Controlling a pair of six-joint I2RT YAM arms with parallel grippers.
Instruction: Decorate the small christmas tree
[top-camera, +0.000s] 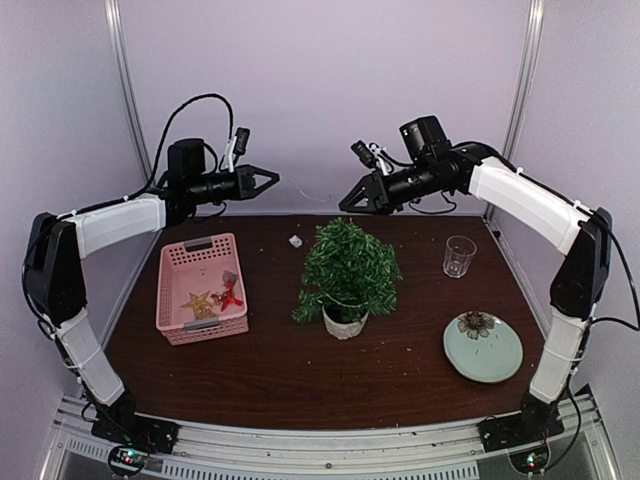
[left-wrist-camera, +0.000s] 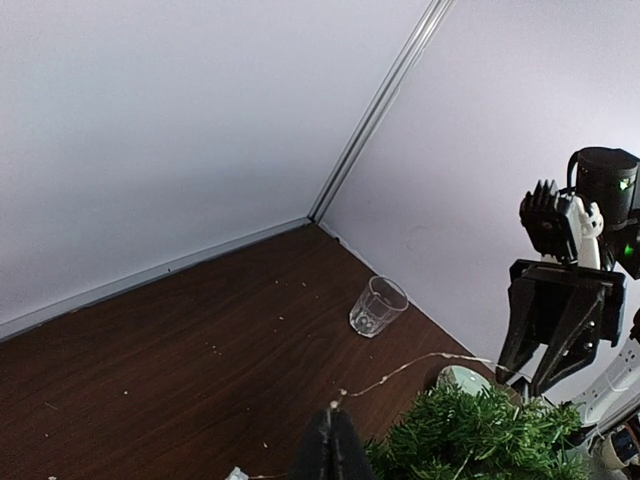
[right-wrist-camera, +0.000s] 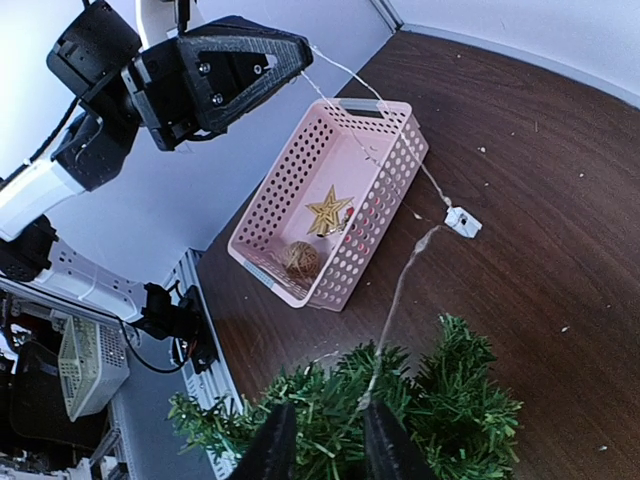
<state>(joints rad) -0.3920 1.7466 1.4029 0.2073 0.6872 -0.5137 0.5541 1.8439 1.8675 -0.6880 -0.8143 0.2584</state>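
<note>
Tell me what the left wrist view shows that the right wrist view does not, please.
Only the left wrist view shows the glass and an edge of the pale plate. Only the right wrist view shows the pink basket with the gold star and a brownish round ornament inside. Both show the small christmas tree, the thin wire, the brown table, the left gripper and the right gripper.

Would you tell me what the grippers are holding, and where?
The left gripper is shut on a thin wire, up from the small white box. The wire also runs between the right gripper's fingers; whether they grip it cannot be told.
</note>
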